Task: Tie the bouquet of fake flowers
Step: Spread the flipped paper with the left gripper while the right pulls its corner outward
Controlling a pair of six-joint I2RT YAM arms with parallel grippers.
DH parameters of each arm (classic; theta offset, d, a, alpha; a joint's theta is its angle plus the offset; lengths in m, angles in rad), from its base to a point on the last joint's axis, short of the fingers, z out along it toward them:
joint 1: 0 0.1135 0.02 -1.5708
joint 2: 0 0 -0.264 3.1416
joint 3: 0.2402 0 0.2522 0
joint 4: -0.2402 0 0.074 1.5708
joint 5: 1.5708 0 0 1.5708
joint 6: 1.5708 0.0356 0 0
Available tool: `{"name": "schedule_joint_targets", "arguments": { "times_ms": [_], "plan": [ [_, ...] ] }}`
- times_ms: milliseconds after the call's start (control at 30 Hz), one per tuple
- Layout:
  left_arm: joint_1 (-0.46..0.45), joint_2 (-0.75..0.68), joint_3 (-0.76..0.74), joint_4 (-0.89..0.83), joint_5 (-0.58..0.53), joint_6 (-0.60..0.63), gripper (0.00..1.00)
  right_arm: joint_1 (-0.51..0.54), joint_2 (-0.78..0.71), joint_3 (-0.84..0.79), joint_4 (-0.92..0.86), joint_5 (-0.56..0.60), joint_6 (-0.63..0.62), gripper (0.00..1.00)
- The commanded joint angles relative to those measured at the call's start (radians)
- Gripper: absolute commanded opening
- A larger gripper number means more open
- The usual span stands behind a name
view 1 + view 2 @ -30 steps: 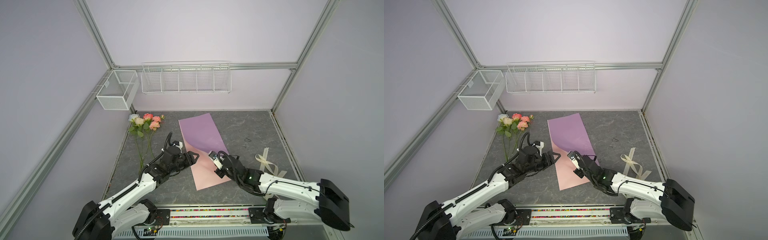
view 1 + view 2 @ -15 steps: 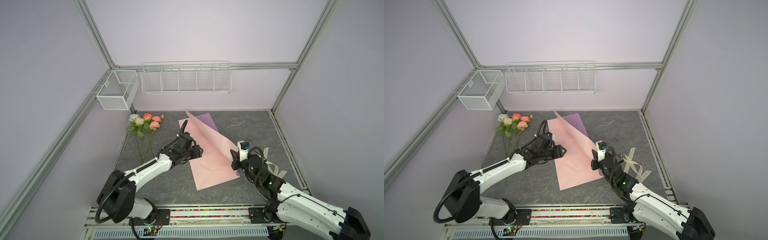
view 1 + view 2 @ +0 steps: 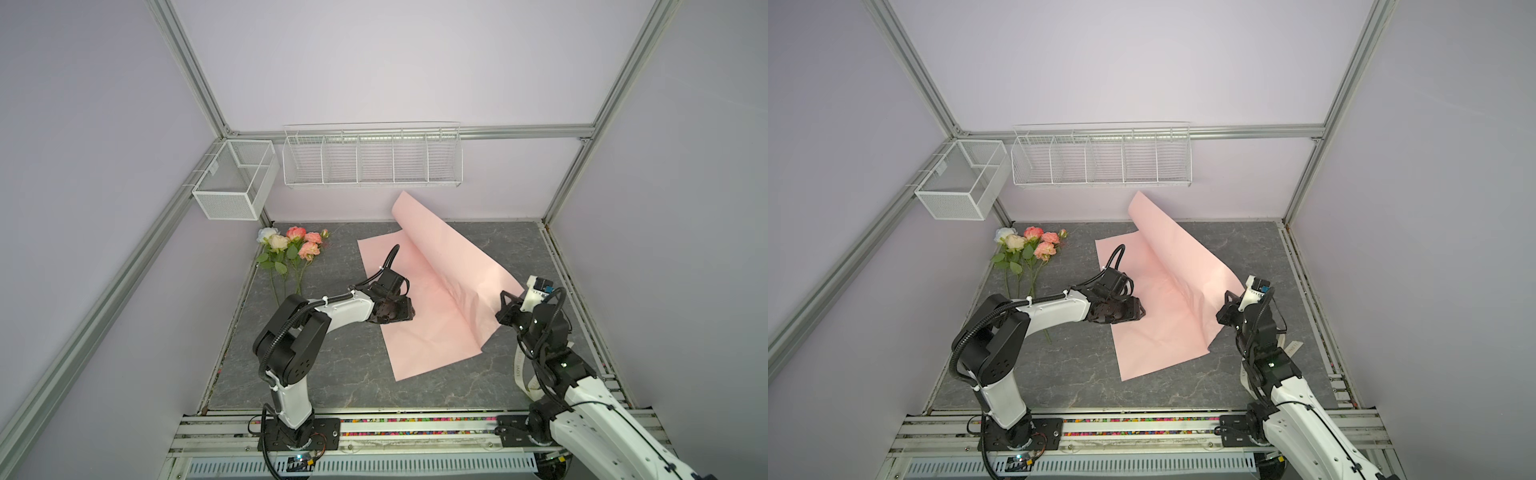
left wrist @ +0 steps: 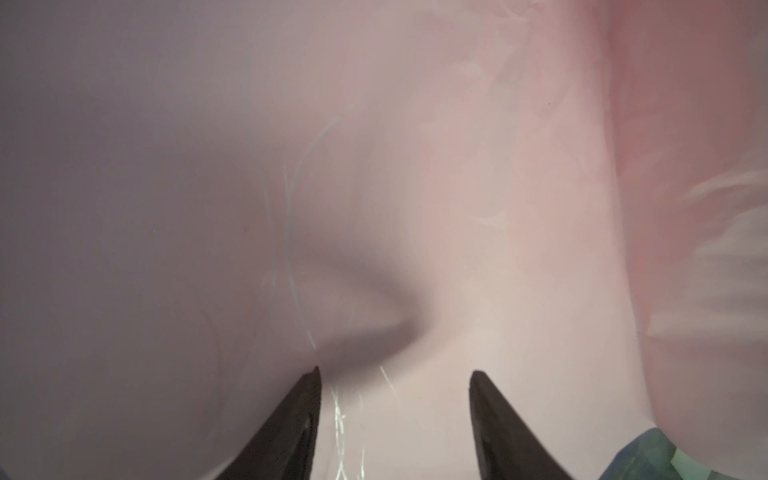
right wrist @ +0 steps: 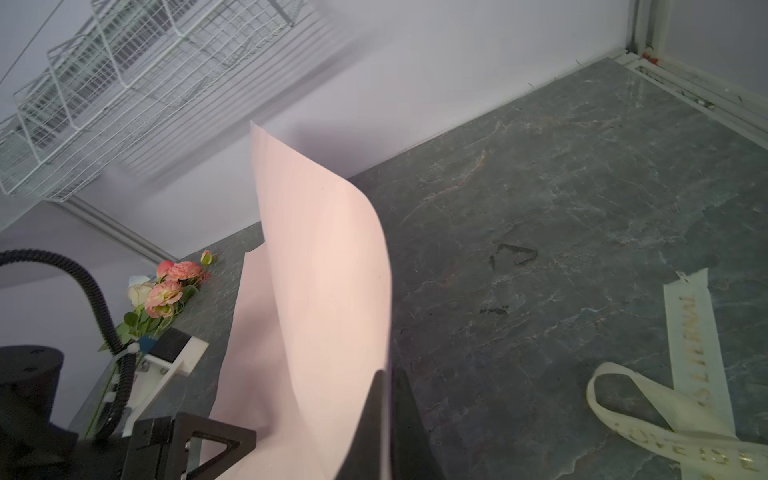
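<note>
Starting nearest us, we find the ribbon [image 5: 690, 332] lying loose and looped on the table [image 3: 332, 374] beside the right arm, with nothing holding it. Just past it, the right claw [image 5: 388, 386] is clenched on the paper [image 3: 436, 316]. Its 2 fingers pinch the sheet's right edge, and that side is raised off the table so it curls up toward the back wall.

Further in, the left claw [image 4: 395, 370] is released, its 2 fingers standing apart with nothing between them. They point down at the part of the paper that lies flat. We cannot tell whether the tips press on the sheet or hang just above it.

Beyond that, in both top views, the bouquet [image 3: 291, 245] lies flat in the far left corner of the table. Its blooms point toward the back wall and its stems toward us. It is apart from the paper, and neither claw touches it. The 2 wire baskets [image 3: 372, 160] hang on the far frame and play no part.

We judge the task to be at an early stage. Only the paper is being handled, the flowers are not yet on it, and the stems are unbound. By our reckoning almost everything is left:
- laying the sheet down
- carrying the bouquet onto it
- gathering the stems
- fetching the ribbon and knotting it round them
</note>
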Motion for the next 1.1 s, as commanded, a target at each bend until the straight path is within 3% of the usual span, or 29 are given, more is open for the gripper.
{"name": "schedule_joint_targets", "arguments": {
  "times_ms": [0, 300, 567, 900, 1067],
  "plan": [
    [-0.024, 0.021, -0.012, -0.016, -0.008, -0.015, 0.56, -0.113, 0.031, -0.003, -0.048, -0.125, 0.052, 0.06],
    [-0.098, -0.037, -0.202, 0.071, -0.037, -0.152, 0.54, -0.358, 0.237, 0.044, 0.027, -0.242, 0.028, 0.06],
    [-0.193, -0.096, -0.352, 0.17, -0.076, -0.304, 0.53, -0.421, 0.49, 0.158, 0.095, -0.285, -0.068, 0.06],
    [-0.3, -0.184, -0.377, 0.182, -0.149, -0.41, 0.53, -0.477, 0.728, 0.301, 0.157, -0.333, -0.111, 0.06],
    [-0.302, -0.275, -0.345, 0.121, -0.18, -0.362, 0.55, -0.475, 0.872, 0.442, 0.073, -0.545, -0.135, 0.06]
  ]
}}
